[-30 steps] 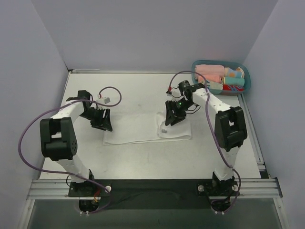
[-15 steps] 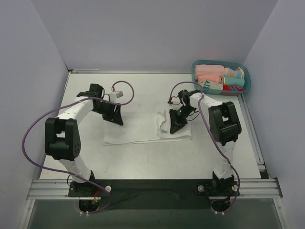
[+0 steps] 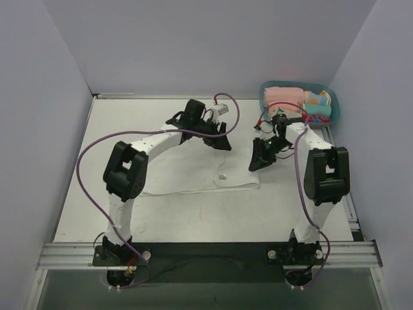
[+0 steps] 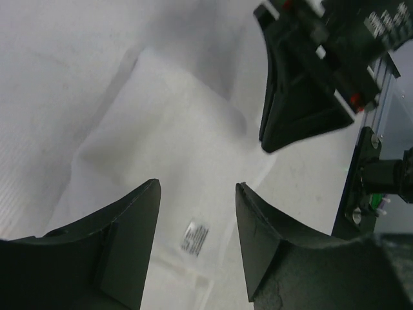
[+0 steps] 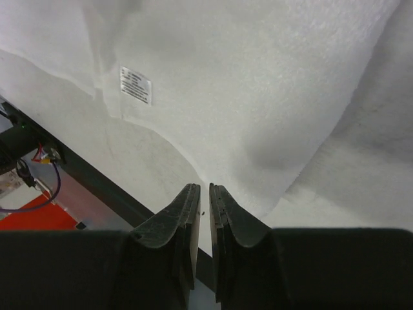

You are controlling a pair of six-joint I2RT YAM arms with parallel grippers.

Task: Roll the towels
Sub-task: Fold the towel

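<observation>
A white towel [image 3: 193,175] lies flat on the table with a small grey tag [image 3: 222,176] near its right end. My left gripper [image 3: 221,143] hovers open above the towel's far right part. In the left wrist view the left gripper [image 4: 197,187] is empty, with the towel [image 4: 161,123] and tag [image 4: 195,237] below it. My right gripper [image 3: 255,164] is at the towel's right edge. In the right wrist view the right gripper [image 5: 202,188] has its jaws together with nothing between them, over the towel's [image 5: 258,90] edge, and the tag [image 5: 136,84] shows.
A teal basket [image 3: 330,94] with folded pink and coloured cloths stands at the back right corner. The right gripper's body [image 4: 303,97] is close to the right of the left gripper. Grey walls enclose the table on three sides.
My left arm swung from the towel's left end far to the right, above its right part. My right gripper moved right, off the towel's right end to its edge.
</observation>
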